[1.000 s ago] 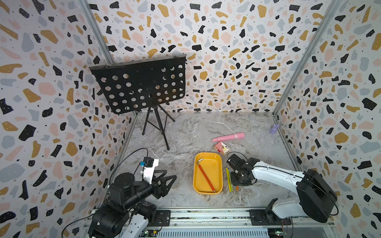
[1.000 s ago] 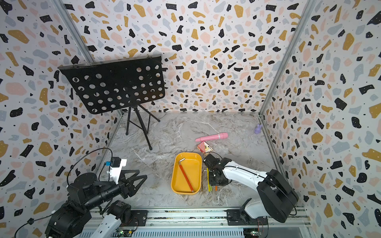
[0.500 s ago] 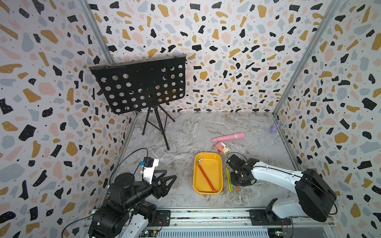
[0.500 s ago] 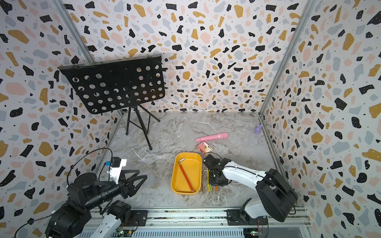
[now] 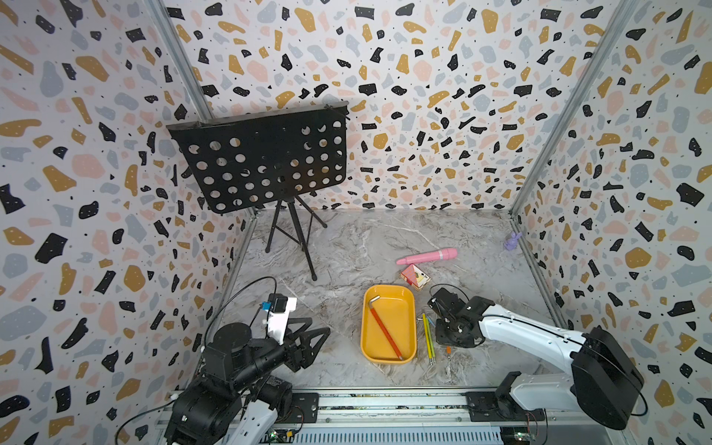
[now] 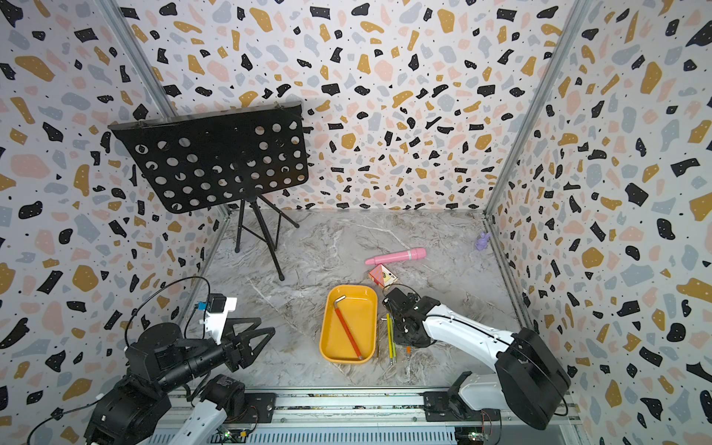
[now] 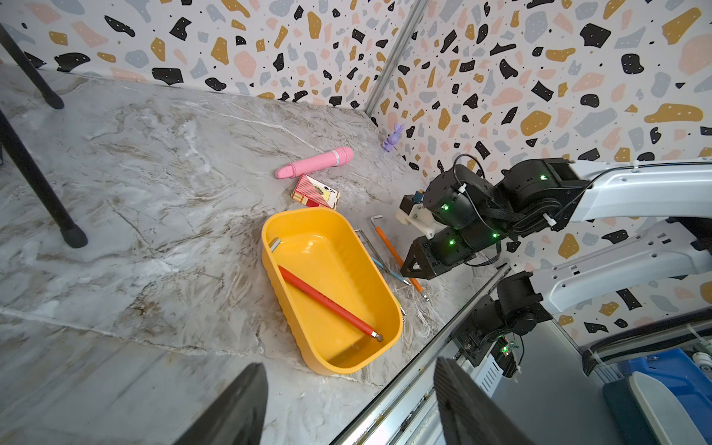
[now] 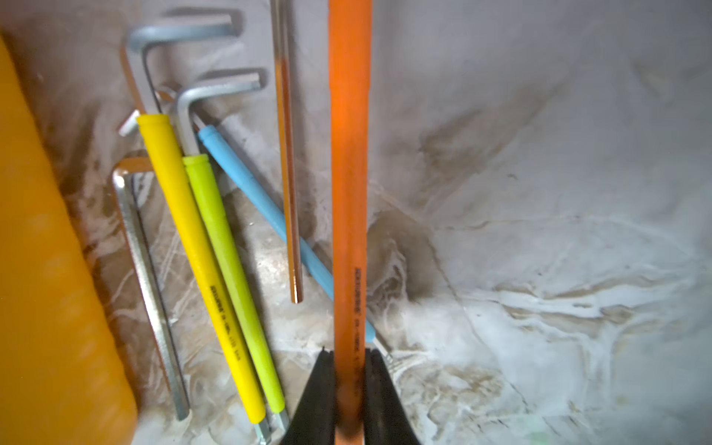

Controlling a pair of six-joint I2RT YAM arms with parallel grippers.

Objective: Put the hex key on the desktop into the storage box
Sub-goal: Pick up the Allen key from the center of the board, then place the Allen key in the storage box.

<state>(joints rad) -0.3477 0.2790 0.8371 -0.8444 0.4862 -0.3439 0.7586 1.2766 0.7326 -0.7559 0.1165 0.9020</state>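
Observation:
The yellow-orange storage box (image 5: pixel 389 288) lies on the marble desktop (image 5: pixel 366 239) with a red-sleeved hex key (image 5: pixel 386 334) in it. Just right of the box, several more hex keys lie on the desktop: yellow (image 8: pixel 192 250), green (image 8: pixel 231 277), blue (image 8: pixel 262 204) and bare metal ones (image 8: pixel 287 154). My right gripper (image 8: pixel 348 352) is down among them, shut on the orange-sleeved hex key (image 8: pixel 348 154), which runs straight out from between the fingers. In the left wrist view the right gripper (image 7: pixel 405 272) touches down on that key (image 7: pixel 389 242). My left gripper (image 5: pixel 327 330) hovers open and empty near the front left.
A pink-and-cream card box (image 5: pixel 414 275) and a pink cylinder (image 5: pixel 427 256) lie behind the storage box. A small purple figure (image 5: pixel 512 242) stands at the right wall. A black music stand (image 5: pixel 266 165) on a tripod fills the back left. A metal rail (image 5: pixel 385 400) edges the front.
The right gripper's jaws have closed onto the orange-sleeved hex key. The right arm has shifted a little to the right; the left arm stays where it was.

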